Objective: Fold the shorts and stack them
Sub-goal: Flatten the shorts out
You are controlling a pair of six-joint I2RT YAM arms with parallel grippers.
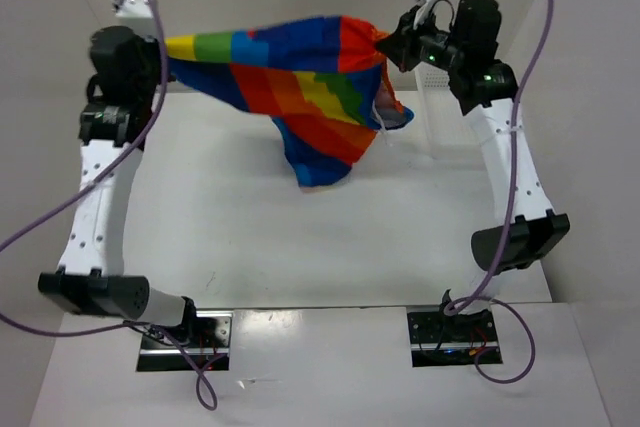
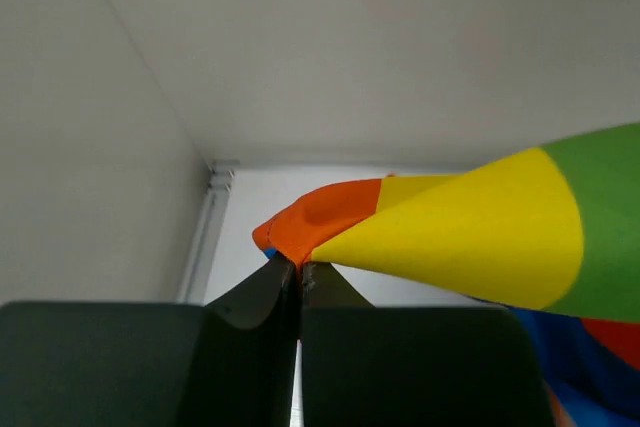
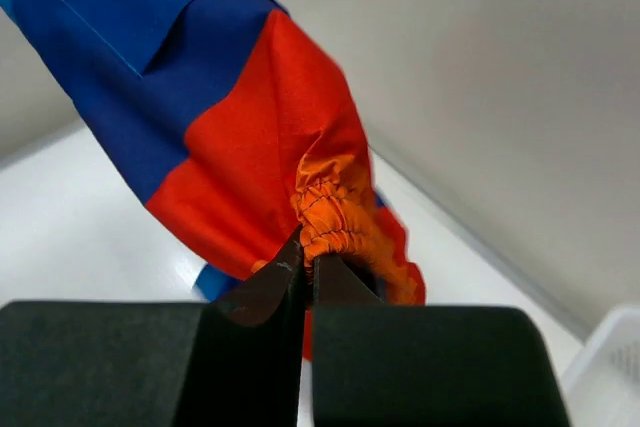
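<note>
a rainbow-striped pair of shorts (image 1: 300, 87) hangs in the air above the white worktop (image 1: 200, 217), stretched between two robot arms near the far wall. the left fingers (image 2: 262, 295) are pinched tight on an orange and yellow corner of the cloth. the right fingers (image 3: 262, 289) are pinched tight on the gathered orange waistband. the middle of the garment sags, and its lowest blue and red fold hangs close to the worktop; whether it touches cannot be told. a white mesh basket (image 1: 437, 82) stands at the far side, near the right arm. the step in hand looks like spreading the shorts out before the first fold. the next move likely calls for both arms to lower together with the cloth taut, so it lies flat without bunching.
</note>
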